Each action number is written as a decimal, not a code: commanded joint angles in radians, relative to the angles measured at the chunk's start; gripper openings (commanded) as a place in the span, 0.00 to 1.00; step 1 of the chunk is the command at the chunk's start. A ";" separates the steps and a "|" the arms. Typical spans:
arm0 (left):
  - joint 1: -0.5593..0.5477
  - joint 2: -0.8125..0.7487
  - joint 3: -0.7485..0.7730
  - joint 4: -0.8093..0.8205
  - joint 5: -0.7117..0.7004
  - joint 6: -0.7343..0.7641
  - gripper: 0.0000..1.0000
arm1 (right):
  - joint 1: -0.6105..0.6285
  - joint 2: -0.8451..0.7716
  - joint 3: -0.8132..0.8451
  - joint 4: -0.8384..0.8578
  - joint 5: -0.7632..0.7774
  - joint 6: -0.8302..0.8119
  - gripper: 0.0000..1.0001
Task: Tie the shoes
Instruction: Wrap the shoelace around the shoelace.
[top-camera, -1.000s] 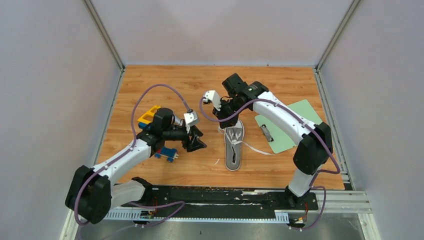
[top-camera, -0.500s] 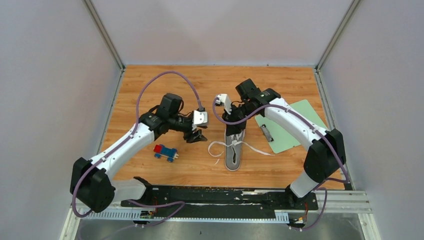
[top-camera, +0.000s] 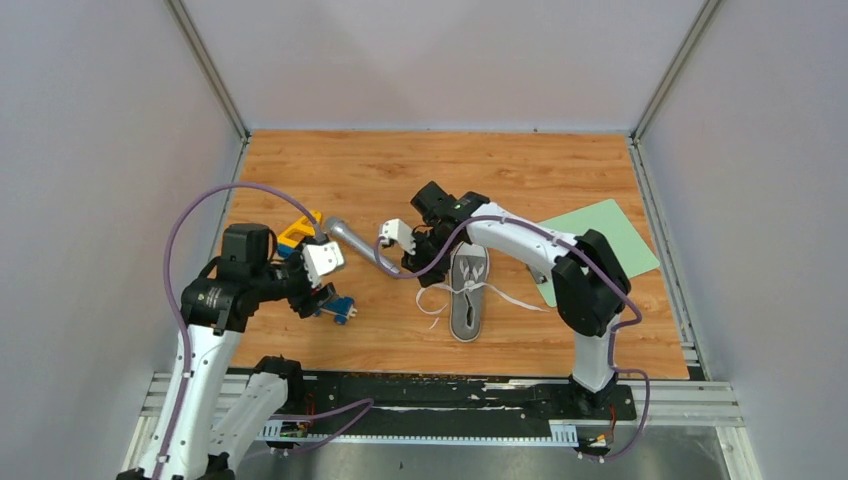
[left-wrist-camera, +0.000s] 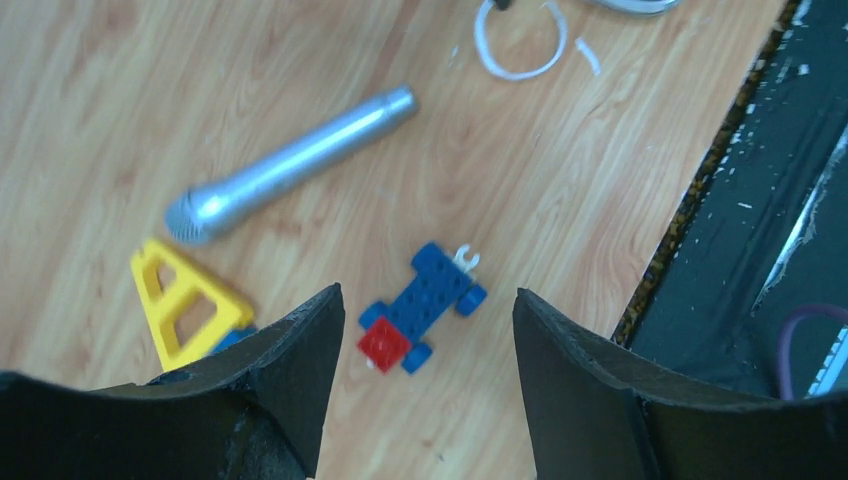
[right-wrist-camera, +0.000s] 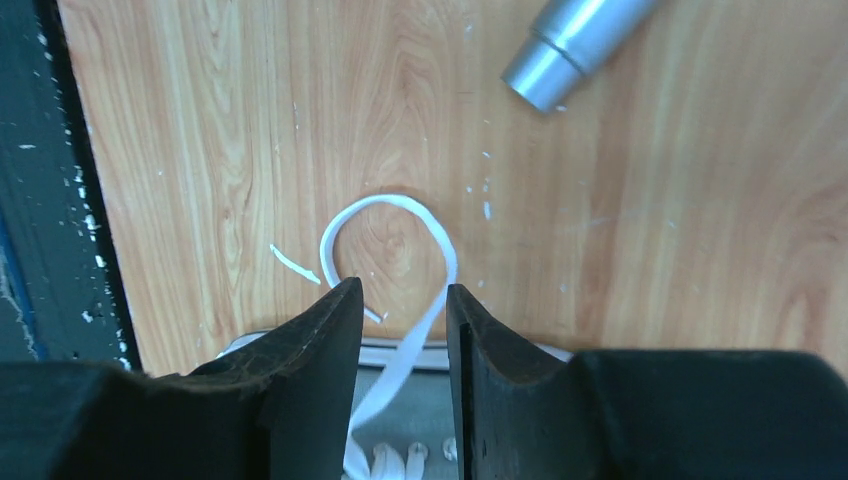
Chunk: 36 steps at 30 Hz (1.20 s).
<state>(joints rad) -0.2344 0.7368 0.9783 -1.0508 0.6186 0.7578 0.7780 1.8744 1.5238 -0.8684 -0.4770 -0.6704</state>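
Observation:
The grey shoe lies lengthwise on the wooden table, white toe cap toward the far edge. Its white laces are loose: one curls in a loop on the wood left of the shoe, the other trails right. My right gripper hangs over the shoe's left rim. In the right wrist view it is open, and the lace runs up between the fingers without being pinched. My left gripper is open and empty, pulled back left above a blue toy car.
A silver microphone lies left of the shoe, and a yellow toy frame lies beyond it. The blue and red toy car sits under the left gripper. A green clipboard lies right of the shoe. A black rail lines the near edge.
The right gripper went from shut to open and dropped left over the shoe's rim. A lace loop now lies on the table. The left arm drew back left and higher, over the toy car.

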 joint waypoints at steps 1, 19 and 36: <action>0.154 0.031 0.079 -0.157 0.033 0.034 0.70 | 0.046 0.076 0.062 0.023 0.043 -0.043 0.37; 0.214 0.046 0.111 0.214 0.218 -0.565 0.70 | 0.109 0.229 0.088 0.002 0.159 -0.138 0.26; 0.214 0.099 -0.063 0.466 0.265 -0.729 0.69 | 0.079 0.192 0.063 -0.018 0.192 -0.152 0.00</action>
<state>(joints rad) -0.0288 0.8310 0.9627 -0.7448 0.8833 0.1387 0.8772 2.1063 1.5845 -0.8803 -0.3145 -0.8207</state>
